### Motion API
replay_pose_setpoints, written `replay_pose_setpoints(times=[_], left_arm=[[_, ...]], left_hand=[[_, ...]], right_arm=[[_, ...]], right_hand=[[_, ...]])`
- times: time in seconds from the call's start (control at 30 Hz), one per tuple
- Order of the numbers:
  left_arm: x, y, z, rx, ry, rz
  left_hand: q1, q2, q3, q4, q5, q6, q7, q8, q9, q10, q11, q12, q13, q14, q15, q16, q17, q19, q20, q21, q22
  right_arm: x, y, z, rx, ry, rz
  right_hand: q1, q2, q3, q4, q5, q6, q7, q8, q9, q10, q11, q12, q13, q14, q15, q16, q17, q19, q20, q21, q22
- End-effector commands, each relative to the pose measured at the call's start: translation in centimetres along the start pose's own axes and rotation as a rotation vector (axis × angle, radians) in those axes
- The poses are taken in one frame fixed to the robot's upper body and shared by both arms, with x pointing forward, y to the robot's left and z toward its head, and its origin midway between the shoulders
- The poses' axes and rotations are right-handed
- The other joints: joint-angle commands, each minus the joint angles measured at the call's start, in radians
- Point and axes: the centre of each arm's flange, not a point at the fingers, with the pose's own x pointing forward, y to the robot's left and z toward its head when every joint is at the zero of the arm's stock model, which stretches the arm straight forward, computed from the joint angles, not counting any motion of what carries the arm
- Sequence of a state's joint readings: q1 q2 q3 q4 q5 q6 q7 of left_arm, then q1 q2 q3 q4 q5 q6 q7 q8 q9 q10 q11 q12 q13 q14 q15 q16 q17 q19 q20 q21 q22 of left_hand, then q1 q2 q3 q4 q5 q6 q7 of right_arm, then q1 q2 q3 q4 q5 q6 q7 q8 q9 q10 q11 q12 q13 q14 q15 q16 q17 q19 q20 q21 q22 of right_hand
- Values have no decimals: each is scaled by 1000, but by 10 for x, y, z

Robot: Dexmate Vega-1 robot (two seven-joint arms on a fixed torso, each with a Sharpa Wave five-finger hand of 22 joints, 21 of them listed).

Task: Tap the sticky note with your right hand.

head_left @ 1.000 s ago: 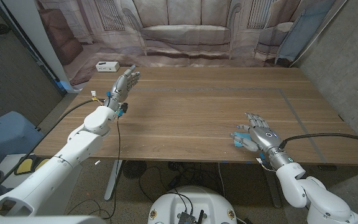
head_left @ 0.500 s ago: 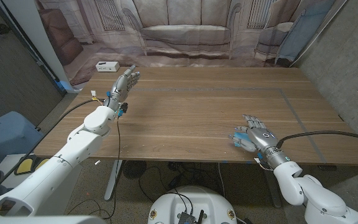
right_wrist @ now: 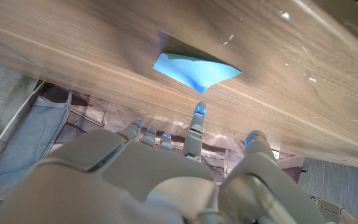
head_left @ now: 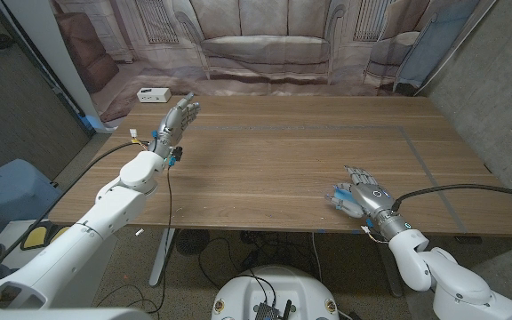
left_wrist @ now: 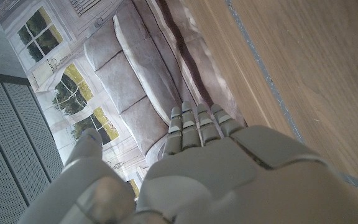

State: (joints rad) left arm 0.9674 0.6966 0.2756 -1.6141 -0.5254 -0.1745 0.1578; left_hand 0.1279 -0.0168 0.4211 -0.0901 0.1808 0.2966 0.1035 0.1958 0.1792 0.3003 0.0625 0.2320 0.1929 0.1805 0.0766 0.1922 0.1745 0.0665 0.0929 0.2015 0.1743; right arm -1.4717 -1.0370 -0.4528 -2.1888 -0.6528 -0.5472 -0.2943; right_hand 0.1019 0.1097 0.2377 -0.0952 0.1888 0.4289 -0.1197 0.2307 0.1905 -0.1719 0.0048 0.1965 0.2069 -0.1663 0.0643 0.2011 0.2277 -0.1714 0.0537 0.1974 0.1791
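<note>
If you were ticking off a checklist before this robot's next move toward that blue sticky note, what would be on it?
1. Sticky note on the table and in sight: ok, blue, near the front edge on the robot's right.
2. Right hand over the note: ok, it covers most of it in the head view.
3. Right hand free to tap: ok, fingers spread, nothing held.
4. Fingers touching the note right now: cannot tell.
5. Note lying flat: not ok, it looks creased or lifted in the right wrist view.
6. Left hand out of the way: ok, held at the far left of the table.
</note>
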Motion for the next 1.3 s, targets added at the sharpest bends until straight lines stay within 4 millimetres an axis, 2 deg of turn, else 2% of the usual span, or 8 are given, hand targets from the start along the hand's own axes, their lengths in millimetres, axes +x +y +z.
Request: replay_pose_setpoints(times=[0.03,1.3], left_arm=[[0,1,-2,2,11,1],[4,-2,-4,5,19,-13]], left_hand=[[5,12,2,-3,0,9,-1,-1,1,7,2,0,2,11,-1,-3,2,5,8,-1,5],[3,14,1,-8,-1,9,-3,-4,1,9,-1,-5,3,11,-2,-4,2,1,17,-4,5]], right_arm=[[5,6,-3,6,3,27],[5,14,-10,60,41,43]], right_hand=[[11,3,7,1,-1,8,1,0,3,-83,-5,11,4,-232,3,8,-1,-139,10,8,4],[14,-3,11,-2,-4,32,13,-2,2,-57,-3,20,3,-216,6,16,-2,-124,17,13,4]])
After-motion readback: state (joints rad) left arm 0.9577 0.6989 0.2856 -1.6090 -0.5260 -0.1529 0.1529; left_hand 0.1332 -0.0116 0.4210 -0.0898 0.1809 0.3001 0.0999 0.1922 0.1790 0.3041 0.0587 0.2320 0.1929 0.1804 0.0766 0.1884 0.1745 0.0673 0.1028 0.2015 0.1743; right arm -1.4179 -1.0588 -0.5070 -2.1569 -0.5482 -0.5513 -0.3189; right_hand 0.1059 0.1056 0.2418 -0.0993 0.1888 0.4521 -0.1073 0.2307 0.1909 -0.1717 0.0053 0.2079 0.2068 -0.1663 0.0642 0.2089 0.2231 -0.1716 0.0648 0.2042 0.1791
